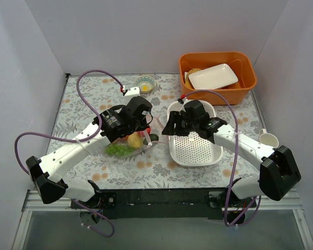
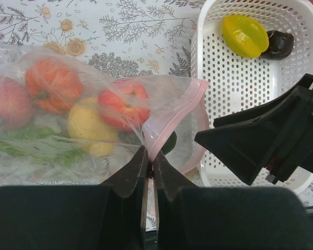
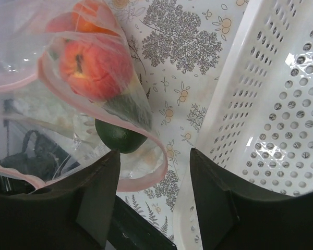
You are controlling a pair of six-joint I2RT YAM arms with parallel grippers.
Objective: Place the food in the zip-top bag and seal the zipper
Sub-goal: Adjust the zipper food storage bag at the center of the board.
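Mid-loading: left gripper (image 2: pixel 147 156) is pinched tight on the zipper (image 2: pixel 201 91) edge of the bag (image 2: pixel 161 112), right gripper (image 3: pixel 154 153) gapes wide, empty. Next up, probably grabbing the bag's zipper edge with the right gripper too.

Table: (image 1: pixel 68 174) covered by a pale tablecloth (image 1: pixel 83 99) printed with grey leaves and small orange flowers.
Walls: plain white panels (image 1: pixel 146 31) at the back and both sides.
Near edge: black rail (image 1: pixel 161 198), grey surface (image 1: pixel 161 229) below it.
Light: even, with soft shadows.
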